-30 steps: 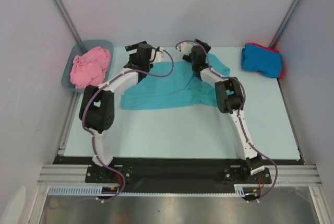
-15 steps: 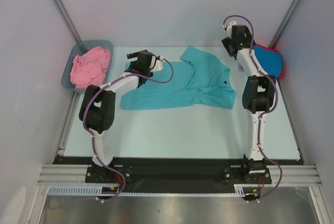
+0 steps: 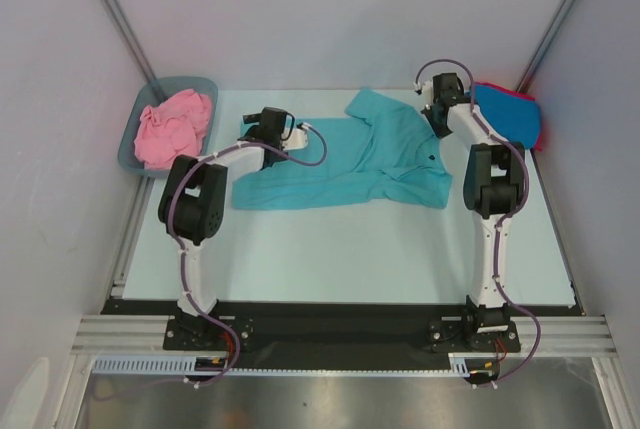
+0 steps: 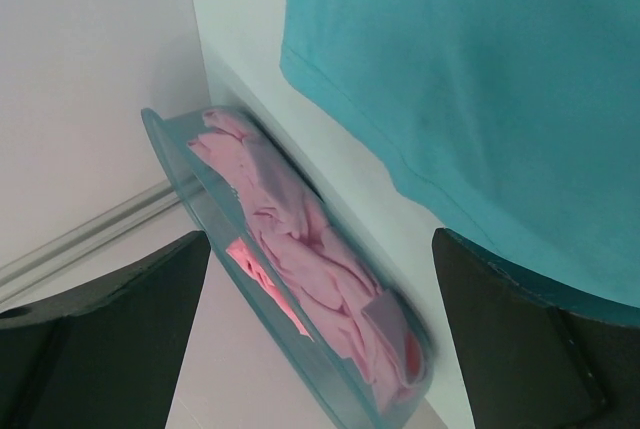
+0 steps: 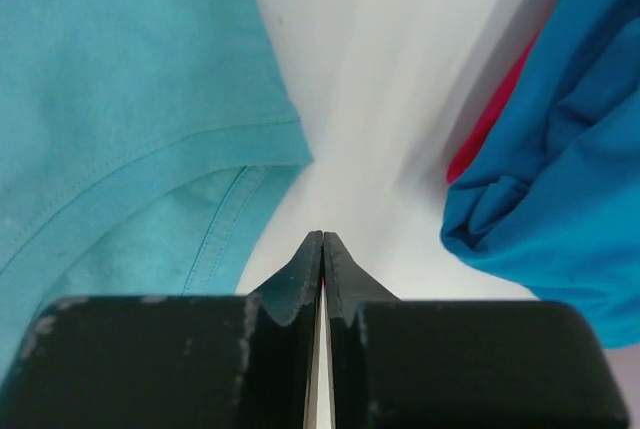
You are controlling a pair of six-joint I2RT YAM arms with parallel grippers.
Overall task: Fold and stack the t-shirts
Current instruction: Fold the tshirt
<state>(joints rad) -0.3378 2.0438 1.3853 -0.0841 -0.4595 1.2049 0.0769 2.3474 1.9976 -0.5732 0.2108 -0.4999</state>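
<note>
Teal shirt (image 3: 340,164) lying on table (image 3: 350,249), left gripper (image 3: 263,130) wide apart at its edge, right gripper (image 5: 322,249) pressed together, empty, beside blue shirt (image 5: 560,179)

Four t-shirts are showing: one teal shirt (image 3: 330,174) is lying mid-table, one pink shirt (image 3: 172,129) is sitting far left, and one blue shirt (image 3: 505,114) is lying over one red shirt (image 5: 492,117) far right. One tub (image 3: 185,83) is holding the pink one. Two arms, left arm (image 3: 190,209) and right arm (image 3: 490,179), are reaching over one table (image 3: 330,249), each carrying one gripper: left gripper (image 3: 262,125), right gripper (image 5: 322,249).
</note>
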